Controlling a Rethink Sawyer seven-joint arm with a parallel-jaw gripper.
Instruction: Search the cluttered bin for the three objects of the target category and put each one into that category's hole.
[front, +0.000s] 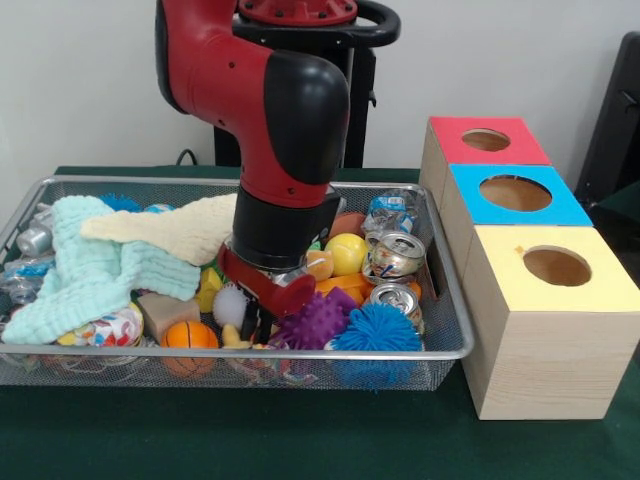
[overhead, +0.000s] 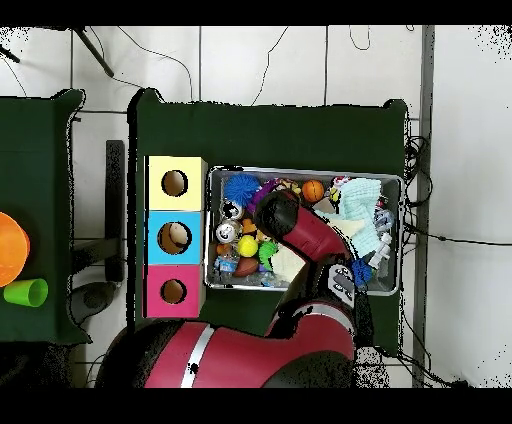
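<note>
Reaching: gripper (front: 262, 318) low in mesh bin (front: 445, 350), frame centre.
Jaws: can't tell, hidden by clutter.
Risk: snagging yellow cloth (front: 170, 232); nudging purple spiky ball (front: 315, 322) away.

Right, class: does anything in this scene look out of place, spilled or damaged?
Nothing has spilled: the clutter sits inside the mesh bin. The cans look dented. The arm's gripper is down among the toys, and the three boxes stand upright in a row.
</note>
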